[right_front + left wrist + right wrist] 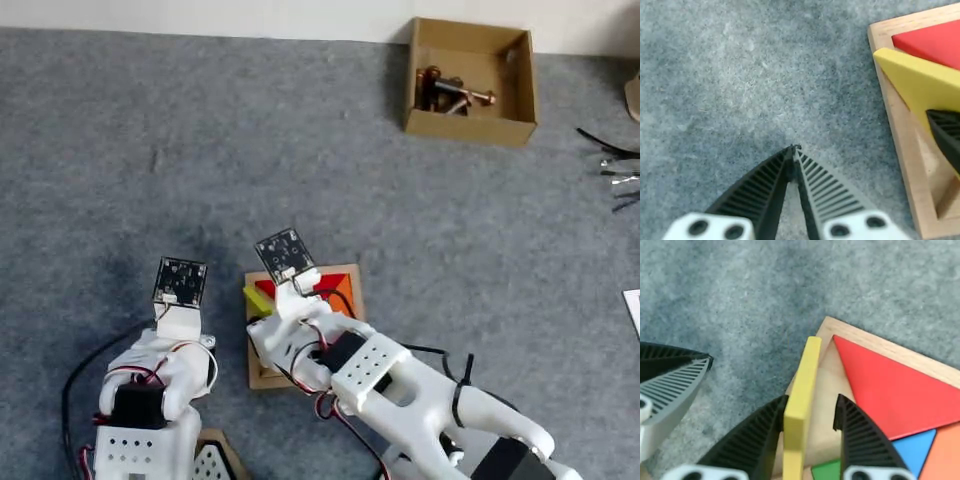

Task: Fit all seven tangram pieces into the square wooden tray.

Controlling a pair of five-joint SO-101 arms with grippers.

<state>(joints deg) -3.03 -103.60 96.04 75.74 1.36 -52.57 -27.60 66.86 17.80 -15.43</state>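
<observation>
The square wooden tray (262, 378) lies on grey carpet under my right arm. It holds a red triangle (885, 390), a blue piece (915, 447), an orange piece (947, 455) and a green piece (827, 471). A yellow triangle (802, 385) stands tilted on edge at the tray's corner (900, 145), partly over the rim. My right gripper (810, 402) is open around it: one finger touches it and wood shows between it and the other finger. My left gripper (794, 148) is shut and empty, low over the carpet just beside the tray.
A cardboard box (470, 80) with metal parts sits at the back, right of centre. Cables (612, 160) and a white sheet (633, 305) lie at the right edge. Open carpet stretches to the left of the tray and beyond it.
</observation>
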